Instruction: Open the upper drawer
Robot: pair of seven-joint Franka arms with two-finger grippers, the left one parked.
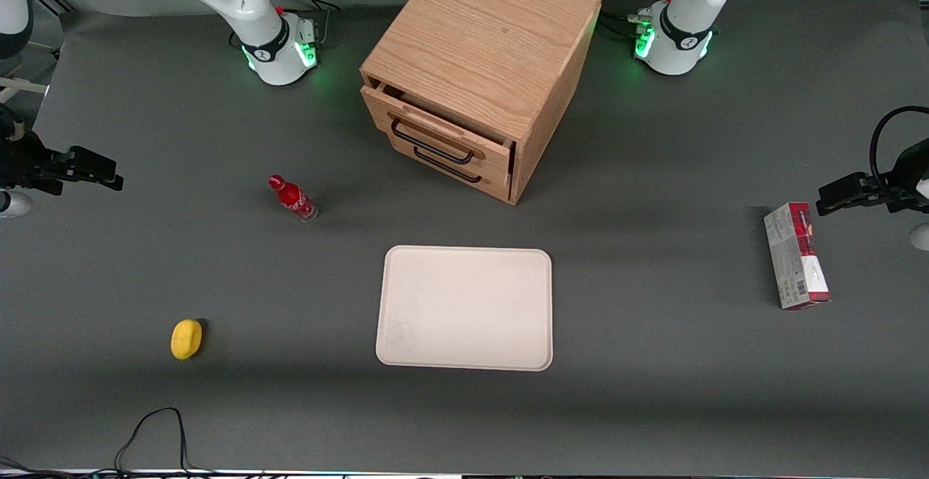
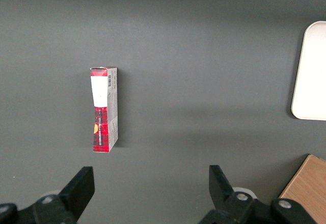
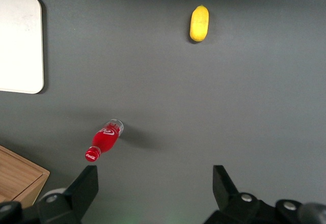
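The oak cabinet [image 1: 483,36] stands at the middle of the table, far from the front camera. Its upper drawer [image 1: 435,125] has a thin black bar handle [image 1: 432,143] and stands out a little, with a narrow dark gap under the cabinet top. The lower drawer's like handle [image 1: 446,167] sits just below. My right gripper [image 1: 107,174] hovers open and empty at the working arm's end of the table, well apart from the cabinet. In the right wrist view the gripper [image 3: 155,188] is open above bare mat, with a cabinet corner [image 3: 19,175] at the edge.
A red bottle [image 1: 292,199] [image 3: 104,140] lies between my gripper and the cabinet. A yellow lemon [image 1: 186,338] [image 3: 199,23] lies nearer the camera. A white tray [image 1: 464,348] [image 3: 20,76] lies in front of the cabinet. A red box [image 1: 796,255] [image 2: 104,109] lies toward the parked arm's end.
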